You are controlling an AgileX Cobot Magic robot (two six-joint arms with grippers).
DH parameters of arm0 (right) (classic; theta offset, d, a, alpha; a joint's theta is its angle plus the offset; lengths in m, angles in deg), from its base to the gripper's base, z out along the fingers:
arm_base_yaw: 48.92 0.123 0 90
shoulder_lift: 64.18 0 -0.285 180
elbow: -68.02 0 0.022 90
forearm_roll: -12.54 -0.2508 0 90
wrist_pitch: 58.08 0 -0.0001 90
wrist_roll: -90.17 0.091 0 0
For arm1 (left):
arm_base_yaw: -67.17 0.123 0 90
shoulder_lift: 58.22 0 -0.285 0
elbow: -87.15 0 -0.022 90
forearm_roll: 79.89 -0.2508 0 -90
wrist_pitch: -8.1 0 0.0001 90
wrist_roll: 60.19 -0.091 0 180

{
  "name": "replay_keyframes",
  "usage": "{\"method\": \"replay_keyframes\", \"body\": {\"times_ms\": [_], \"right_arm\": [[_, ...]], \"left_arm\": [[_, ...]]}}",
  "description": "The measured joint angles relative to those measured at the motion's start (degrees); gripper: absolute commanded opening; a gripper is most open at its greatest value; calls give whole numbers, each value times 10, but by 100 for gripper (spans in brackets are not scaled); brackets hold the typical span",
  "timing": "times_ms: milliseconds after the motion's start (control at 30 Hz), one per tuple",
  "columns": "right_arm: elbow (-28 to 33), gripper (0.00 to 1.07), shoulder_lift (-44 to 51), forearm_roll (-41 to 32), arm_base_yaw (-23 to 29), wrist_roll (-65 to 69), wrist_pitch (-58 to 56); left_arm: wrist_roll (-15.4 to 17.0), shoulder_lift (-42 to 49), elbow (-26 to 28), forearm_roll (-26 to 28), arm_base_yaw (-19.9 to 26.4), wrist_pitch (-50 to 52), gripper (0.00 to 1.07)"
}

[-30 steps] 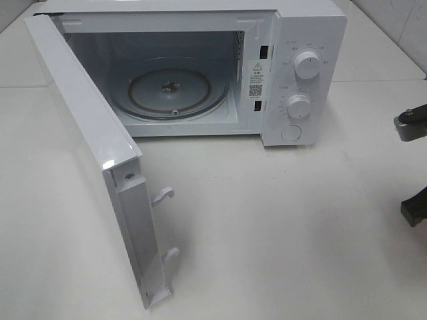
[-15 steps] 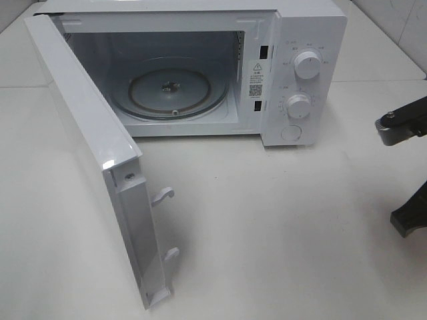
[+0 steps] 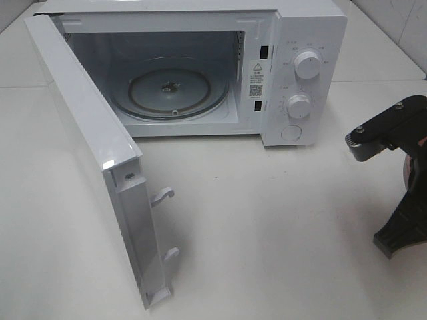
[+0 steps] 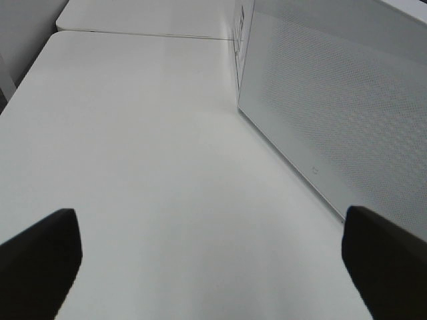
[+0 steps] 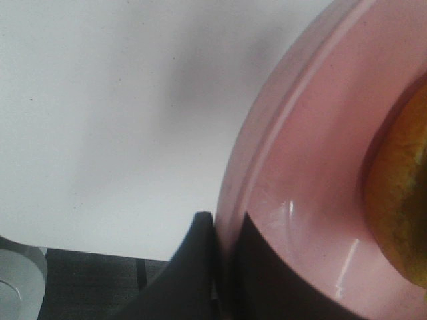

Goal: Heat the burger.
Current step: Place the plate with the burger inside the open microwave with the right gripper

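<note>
The burger (image 5: 400, 200) shows only as a golden-brown bun edge on a pink plate (image 5: 313, 153) in the right wrist view. My right gripper (image 5: 223, 230) is shut on the plate's rim, one dark finger under it and one over. In the exterior high view the right arm (image 3: 390, 130) reaches in from the right edge, with a reddish sliver of the plate (image 3: 405, 170) behind it. The left gripper (image 4: 213, 267) is open and holds nothing. It hangs over bare table beside the outer face of the microwave door (image 4: 333, 100).
A white microwave (image 3: 300, 40) stands at the back of the white table (image 3: 280, 220). Its door (image 3: 87, 140) is swung wide toward the front left. A glass turntable (image 3: 170, 90) lies bare inside. Two knobs (image 3: 307, 65) sit on its right panel.
The right arm has come further in from the right edge, moving leftward toward the microwave with the plate. The left gripper and the microwave door have not moved.
</note>
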Motion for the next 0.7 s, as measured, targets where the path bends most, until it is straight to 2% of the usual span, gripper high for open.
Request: {"method": "replay_keyframes", "body": {"times_ms": [700], "right_arm": [[0,0,0,7,106,-21,-1]], "left_arm": [[0,0,0,0,0,0,98]]}}
